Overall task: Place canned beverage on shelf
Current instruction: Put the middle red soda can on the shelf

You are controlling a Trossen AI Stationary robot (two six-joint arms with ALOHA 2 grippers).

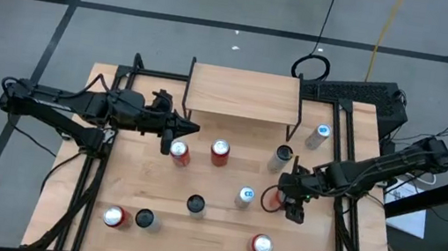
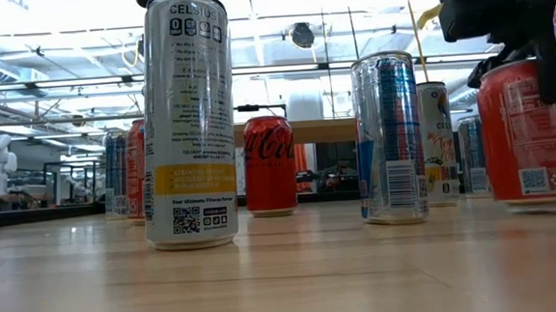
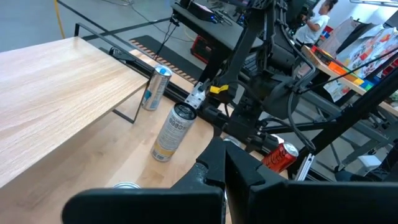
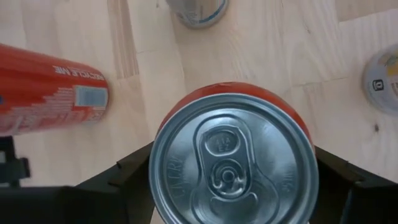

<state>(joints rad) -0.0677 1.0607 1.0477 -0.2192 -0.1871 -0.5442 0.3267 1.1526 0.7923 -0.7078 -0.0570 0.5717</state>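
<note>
We see the wooden table [image 1: 217,231] from above, and at its far edge the shelf [image 1: 243,94], a light wooden top on thin black legs, with nothing standing on it. The left arm [image 1: 75,108] reaches in from the left side, and its left gripper [image 1: 191,128] hangs just in front of the shelf's left end with its jaws pressed shut on nothing; a red can [image 1: 179,153] stands right beside it. The right arm [image 1: 377,171] comes in from the right side, and the right gripper [image 1: 282,201] holds a red soda can [image 4: 233,162] over the right part of the table, well in front of the shelf. In the right wrist view we look straight down on that can's silver lid with a dark finger on each side of it; the jaws are closed on the can and grip it. The can is held just above the tabletop.

Other cans are scattered over the table: a red Coca-Cola can [image 2: 270,164] near the middle, a blue and silver can [image 2: 389,138] just left of the right gripper, a tall white Celsius can [image 2: 186,118] closest to the low camera, and a slim silver can [image 3: 174,132] near the shelf's right legs.
</note>
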